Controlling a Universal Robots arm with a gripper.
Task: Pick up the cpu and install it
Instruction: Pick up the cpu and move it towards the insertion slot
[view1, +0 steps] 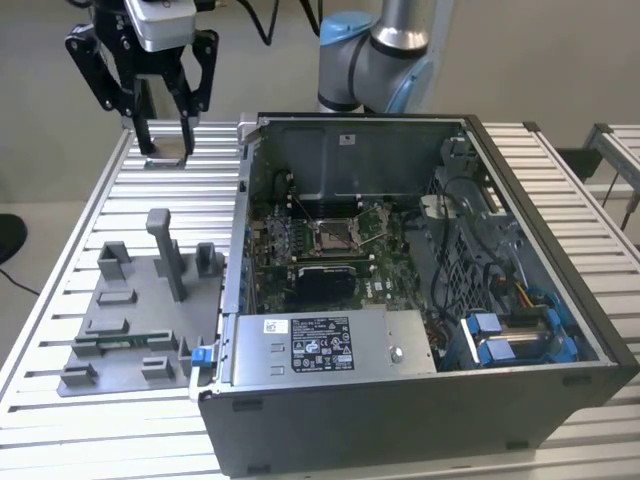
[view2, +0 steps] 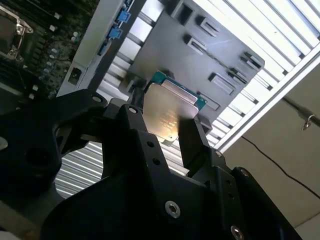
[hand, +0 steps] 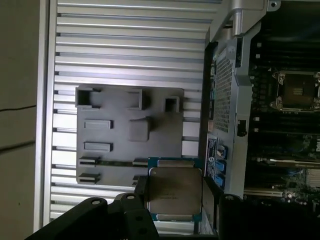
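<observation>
The cpu (hand: 174, 192) is pinched by its edges between the black fingers (hand: 140, 187) of the gripper (view1: 166, 143). Its silver lid faces the wrist cameras, and it's basically square, so no real long side. In the exterior view that's the upper left of the frame, up off the slatted table (view1: 190, 200). I think the pale sliver between the tips is the chip edge-on. The grey fixture tray (view1: 130, 330) sits lower left. The open computer case (view1: 420, 400) takes the right, with its socket (view1: 333, 235) near centre.
</observation>
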